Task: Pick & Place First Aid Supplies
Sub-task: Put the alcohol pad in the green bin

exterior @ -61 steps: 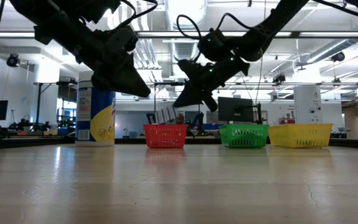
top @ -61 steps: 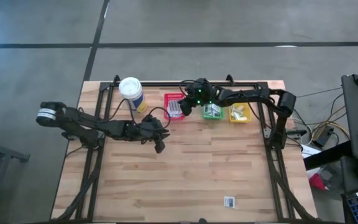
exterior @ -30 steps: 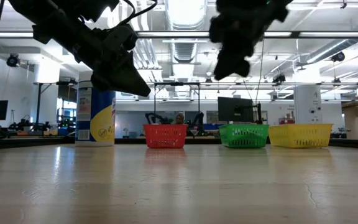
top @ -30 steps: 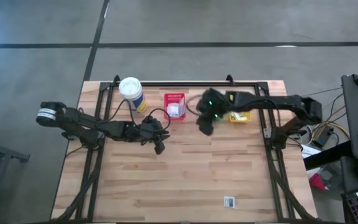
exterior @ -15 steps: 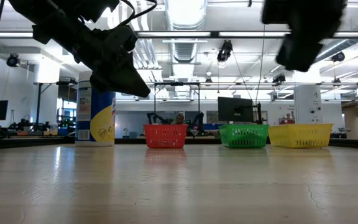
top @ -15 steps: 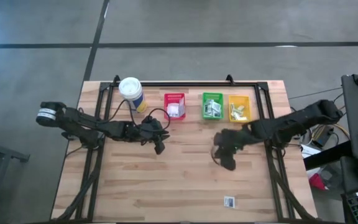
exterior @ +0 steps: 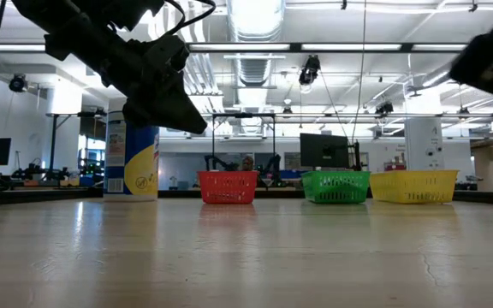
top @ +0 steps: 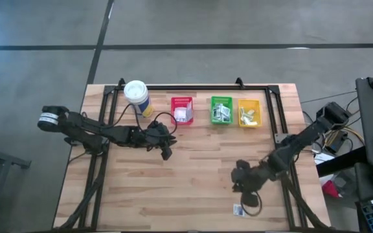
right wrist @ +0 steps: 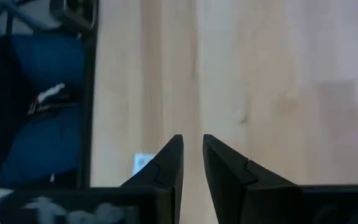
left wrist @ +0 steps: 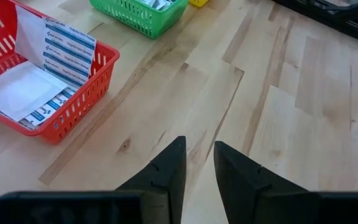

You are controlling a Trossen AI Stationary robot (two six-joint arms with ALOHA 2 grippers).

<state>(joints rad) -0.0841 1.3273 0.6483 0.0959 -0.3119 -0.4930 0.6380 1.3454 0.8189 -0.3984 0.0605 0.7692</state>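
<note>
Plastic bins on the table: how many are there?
3, in a row along the table's far edge: the red bin nearest the canister, the green bin in the middle, the yellow bin at the right end.

Both arms are matte black, jointed, with black cables alongside. Left arm [top: 102, 133] carries a silver-grey base collar. Each gripper ends in two black wedge-shaped fingers [left wrist: 166, 171].

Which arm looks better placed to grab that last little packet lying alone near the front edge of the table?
The right arm. Its pincer hangs just beside the lone packet, empty. The left pincer waits mid-table near the red bin, much farther from the packet.
</note>
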